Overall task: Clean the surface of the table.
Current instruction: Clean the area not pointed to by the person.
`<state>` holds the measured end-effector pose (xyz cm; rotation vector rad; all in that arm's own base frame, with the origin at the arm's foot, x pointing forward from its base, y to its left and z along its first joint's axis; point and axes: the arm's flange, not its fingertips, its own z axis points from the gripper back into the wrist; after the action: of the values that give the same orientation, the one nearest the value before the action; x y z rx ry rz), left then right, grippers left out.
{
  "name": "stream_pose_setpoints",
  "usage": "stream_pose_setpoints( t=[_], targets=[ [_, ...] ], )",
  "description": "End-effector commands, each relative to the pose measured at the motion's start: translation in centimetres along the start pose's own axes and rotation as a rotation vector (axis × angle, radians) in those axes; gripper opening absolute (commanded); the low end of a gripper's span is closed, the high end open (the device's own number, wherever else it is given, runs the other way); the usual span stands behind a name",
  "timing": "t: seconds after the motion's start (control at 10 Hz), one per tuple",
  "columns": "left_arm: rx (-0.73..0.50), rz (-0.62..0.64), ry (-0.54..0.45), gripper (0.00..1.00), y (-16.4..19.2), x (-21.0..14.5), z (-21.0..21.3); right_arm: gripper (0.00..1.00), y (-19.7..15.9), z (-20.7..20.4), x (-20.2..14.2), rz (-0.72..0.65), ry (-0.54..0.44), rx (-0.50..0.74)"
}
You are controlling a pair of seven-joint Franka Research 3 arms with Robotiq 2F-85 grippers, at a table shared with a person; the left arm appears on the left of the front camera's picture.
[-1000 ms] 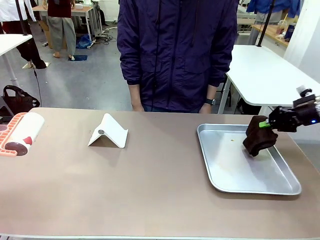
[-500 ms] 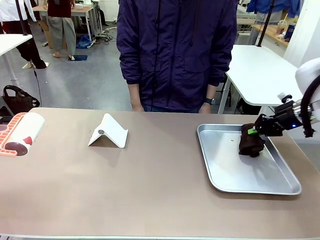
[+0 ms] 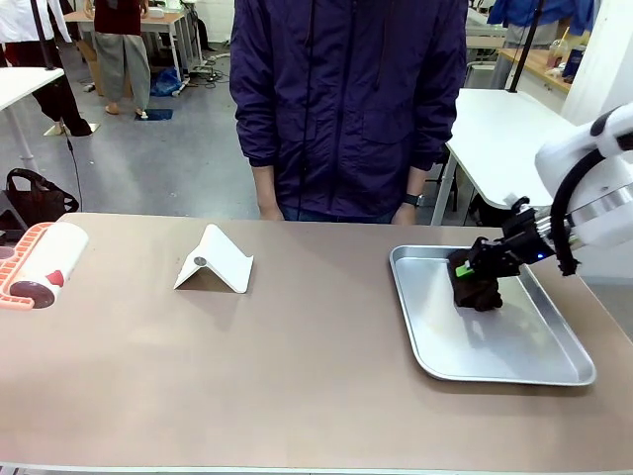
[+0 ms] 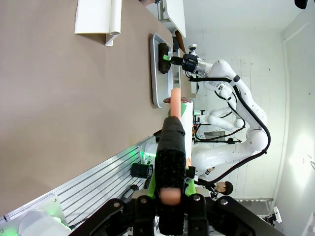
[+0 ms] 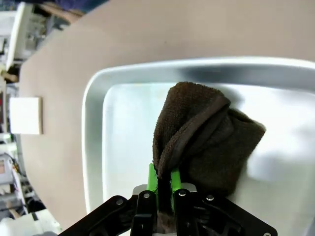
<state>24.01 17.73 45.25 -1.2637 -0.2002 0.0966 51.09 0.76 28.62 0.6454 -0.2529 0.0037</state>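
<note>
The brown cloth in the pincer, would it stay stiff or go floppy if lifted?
Probably floppy: the brown cloth folds and droops from the right pincer. It looks fuzzy like a towel, so likely light and not slippery. Pushed across the metal tray, it would probably bunch up rather than roll.

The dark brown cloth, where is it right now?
Front view, right side: the dark brown cloth is pinched in the right gripper over the far end of the shiny metal tray.

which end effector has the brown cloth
The right end effector, shut on the dark brown cloth over the metal tray; the left end effector grips a pink handle.
</note>
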Motion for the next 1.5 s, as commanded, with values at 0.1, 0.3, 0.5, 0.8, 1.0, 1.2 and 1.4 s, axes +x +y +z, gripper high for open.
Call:
stream_pose_setpoints(
  t=[0.1,0.3,0.5,0.8,1.0,1.2,1.4],
  targets=[
    [-0.010,0.003,-0.009,0.22,-0.3,0.1,0.1,0.11,1.8,-1.5,-0.8,0.146,0.088,0.084],
    [-0.010,0.003,-0.009,0.22,-0.3,0.1,0.1,0.11,2.9,-1.7,-1.7,0.224,0.139,0.150],
    [-0.010,0.003,-0.009,0.22,-0.3,0.1,0.1,0.11,3.1,-2.1,-1.7,0.225,0.120,0.071],
    [-0.010,0.003,-0.009,0.22,-0.3,0.1,0.1,0.11,2.4,-1.5,-1.4,0.210,0.040,-0.065],
    [-0.010,0.003,-0.009,0.22,-0.3,0.1,0.1,0.11,1.6,0.0,-0.9,0.161,-0.030,-0.125],
    [-0.010,0.003,-0.009,0.22,-0.3,0.1,0.1,0.11,0.3,1.6,-0.7,0.113,-0.055,-0.157],
    [-0.010,0.003,-0.009,0.22,-0.3,0.1,0.1,0.11,-1.5,3.9,-1.2,0.025,-0.011,-0.167]
  ],
)
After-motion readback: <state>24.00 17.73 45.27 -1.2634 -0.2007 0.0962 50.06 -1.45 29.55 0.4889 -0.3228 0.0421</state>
